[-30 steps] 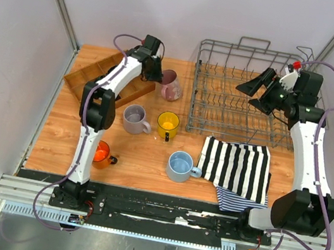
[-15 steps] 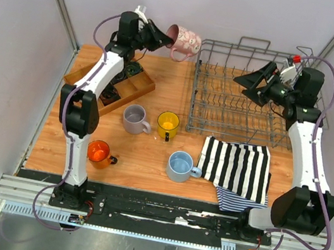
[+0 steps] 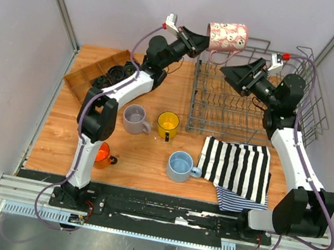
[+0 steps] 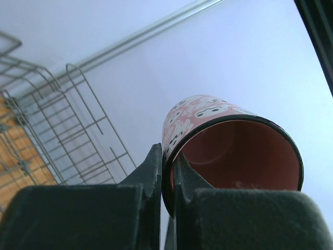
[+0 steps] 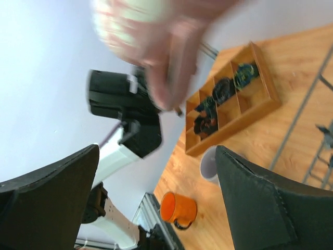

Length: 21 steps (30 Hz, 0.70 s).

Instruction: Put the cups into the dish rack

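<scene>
Pale walls enclose the wooden table (image 3: 148, 160), where the orange cup (image 3: 102, 152), grey cup (image 3: 135, 118), yellow cup (image 3: 168, 123) and blue cup (image 3: 180, 166) wait. The left gripper (image 3: 202, 40), clenched on the pink cup (image 3: 228, 37) at its rim, has lifted it off the table to high over the dish rack (image 3: 233, 110), at its far left corner. The right gripper (image 3: 231, 79), spread wide, has turned toward it, so a handover looks likely.

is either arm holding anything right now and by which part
The left gripper pinches the pink cup by its rim, one finger inside, one outside. The right gripper is open, empty.
</scene>
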Motion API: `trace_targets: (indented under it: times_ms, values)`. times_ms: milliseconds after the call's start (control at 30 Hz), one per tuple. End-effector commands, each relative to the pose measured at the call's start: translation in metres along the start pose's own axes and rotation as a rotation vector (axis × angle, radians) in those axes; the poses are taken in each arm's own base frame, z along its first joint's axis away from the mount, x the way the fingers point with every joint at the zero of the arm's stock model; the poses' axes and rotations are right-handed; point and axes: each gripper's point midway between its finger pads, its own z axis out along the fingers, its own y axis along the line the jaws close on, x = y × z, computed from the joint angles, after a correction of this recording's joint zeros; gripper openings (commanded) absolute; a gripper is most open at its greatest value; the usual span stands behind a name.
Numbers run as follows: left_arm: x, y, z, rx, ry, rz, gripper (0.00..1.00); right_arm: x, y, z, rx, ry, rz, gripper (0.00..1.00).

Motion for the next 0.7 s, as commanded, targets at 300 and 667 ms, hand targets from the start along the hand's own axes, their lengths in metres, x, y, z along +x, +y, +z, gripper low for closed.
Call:
trace_targets:
  times_ms: [300,667]
  values:
    - [-0.006,-0.063,0.014,0.261,-0.093,-0.046,0.01,-0.026,0.017,0.006,-0.041,-0.154,-0.161,0.92]
    - [0.003,-0.064,0.01,0.304,-0.069,-0.094,0.0,-0.037,0.007,0.022,-0.065,-0.175,-0.144,0.85]
